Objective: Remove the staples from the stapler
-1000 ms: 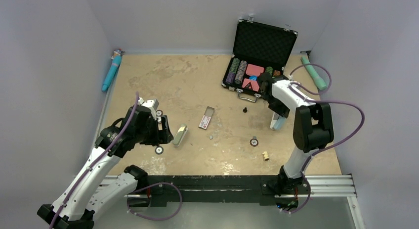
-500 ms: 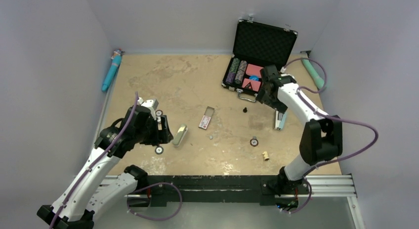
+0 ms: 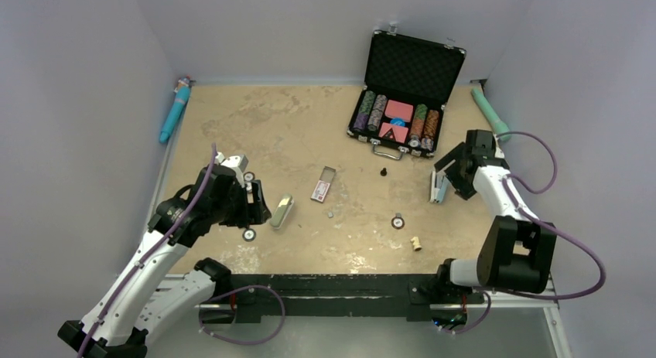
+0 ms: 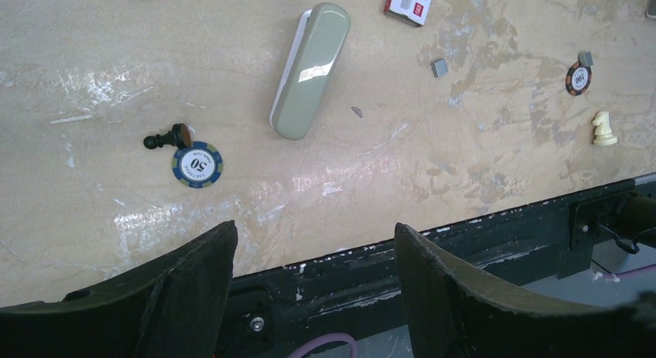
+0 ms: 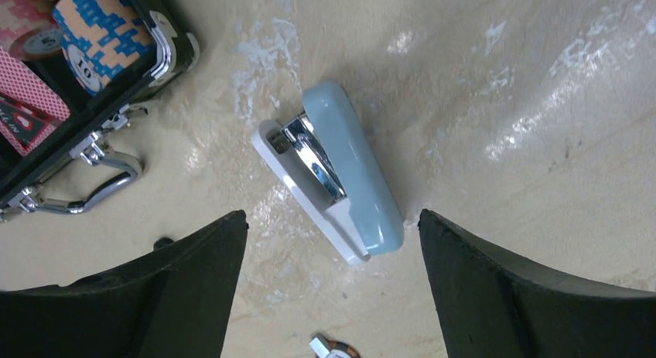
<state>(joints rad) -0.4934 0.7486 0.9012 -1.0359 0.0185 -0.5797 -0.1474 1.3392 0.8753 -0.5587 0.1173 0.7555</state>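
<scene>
The right pincer (image 5: 331, 219) hangs released over the blue stapler (image 5: 352, 168), which lies on its side on the surface (image 5: 503, 80) near the black case (image 5: 23, 172), while the left pincer (image 4: 313, 230), also released, hangs near the beige stapler (image 4: 309, 72), and the staples (image 4: 440, 67) lie loose near the small box (image 4: 410, 2).

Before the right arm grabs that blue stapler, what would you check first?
1. Right end effector open: ok.
2. Blue stapler lies directly below it, untouched: ok.
3. Staples loaded inside it: cannot tell.
4. Chip case apart from the stapler: ok.
5. Left end effector open, holding nothing: ok.
</scene>
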